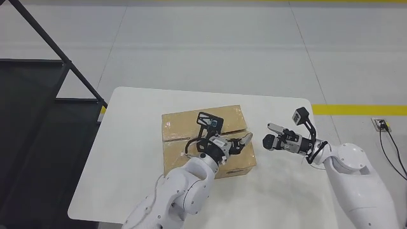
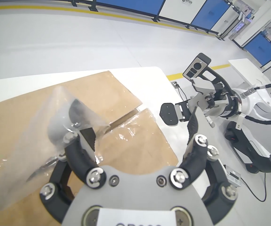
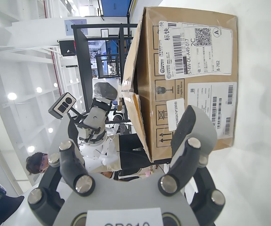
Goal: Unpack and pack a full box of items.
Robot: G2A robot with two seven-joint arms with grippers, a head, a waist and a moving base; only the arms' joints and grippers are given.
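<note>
a brown cardboard box (image 1: 184, 124) sits on the white table (image 1: 127, 165), a little right of the table's middle and nearer the far edge than the robot's. it rests on its base with the top flaps (image 2: 97, 90) facing up. the flaps are folded down but not sealed: the seam between them gapes a little, and shreds of clear tape (image 2: 123, 135) cling along it. the side turned toward the robot's right carries white labels (image 3: 196, 50) with barcodes, plus printed handling symbols. at that end one flap lifts slightly, leaving a dark gap under it.

the box's long axis runs across the table from left to right, turned a little out of square with the table edge. the seam follows the same line.

the left gripper (image 1: 240, 144) hangs over the right end of the box top, its jaws spread wide. clear plastic is wrapped over one of its fingers, above the flaps.

the right gripper (image 1: 271, 135) is just beside the labelled end, apart from the box, jaws spread and holding nothing.
</note>
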